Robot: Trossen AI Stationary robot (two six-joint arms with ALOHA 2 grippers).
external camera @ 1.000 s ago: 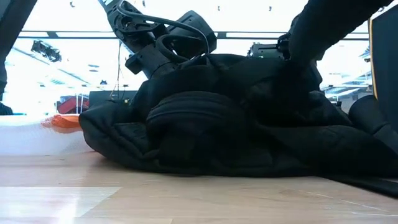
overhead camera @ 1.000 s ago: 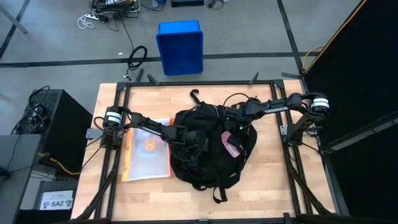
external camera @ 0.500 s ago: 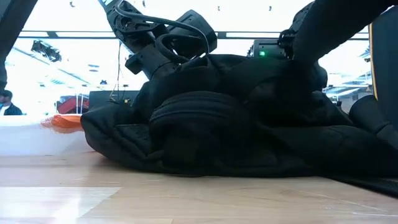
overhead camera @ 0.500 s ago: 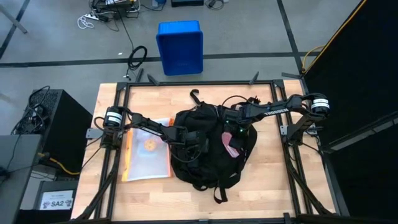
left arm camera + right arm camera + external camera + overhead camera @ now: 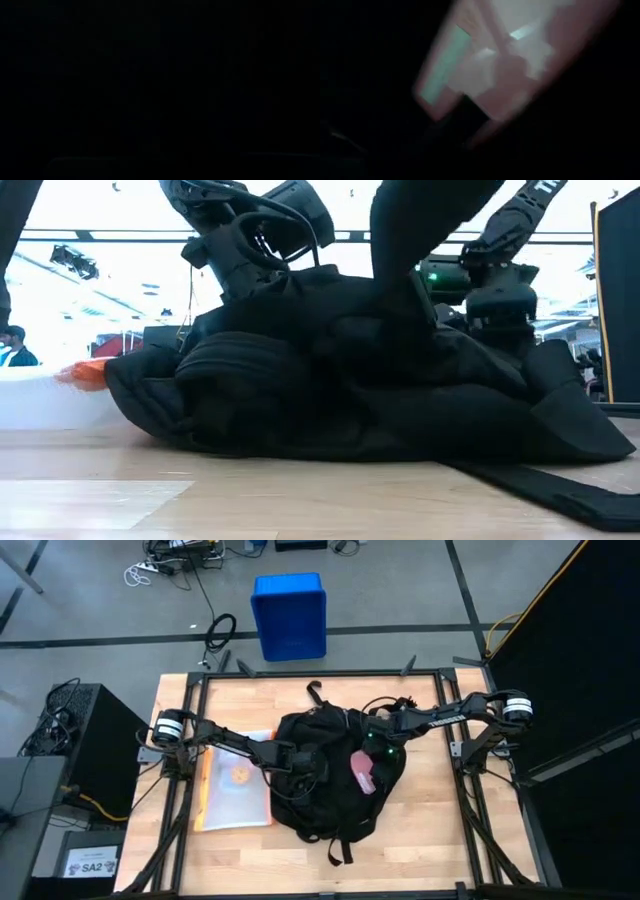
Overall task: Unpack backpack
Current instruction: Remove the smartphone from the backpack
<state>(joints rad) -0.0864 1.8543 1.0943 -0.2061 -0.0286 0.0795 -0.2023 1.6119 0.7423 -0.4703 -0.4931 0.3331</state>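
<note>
The black backpack (image 5: 325, 802) lies on its side in the middle of the table, also in the low view (image 5: 330, 400). A pink flat thing (image 5: 362, 771) shows in its opening and fills the right wrist view (image 5: 510, 55). My left gripper (image 5: 303, 762) reaches in from the table's left and is shut in the fabric at the bag's left side (image 5: 255, 275). My right gripper (image 5: 375, 750) hangs over the opening just beyond the pink thing, slanting down. My left gripper is shut on the backpack's fabric at the left side of the opening (image 5: 312, 754), slanting down from the table's left. Black folds hide the fingertips, and its wrist view is dark. The held part is drawn up. The rest of the bag lies on the table.
A clear folder with an orange edge (image 5: 235, 790) lies flat on the table left of the backpack, under my left arm. A loose strap (image 5: 340, 850) trails toward the near edge. A blue crate (image 5: 290, 615) stands on the floor beyond the far edge.
My left gripper has risen, still shut, and the backpack has shifted toward the table's left with its left side drawn up and bunched. The pink thing shows more fully in the opening than before.
</note>
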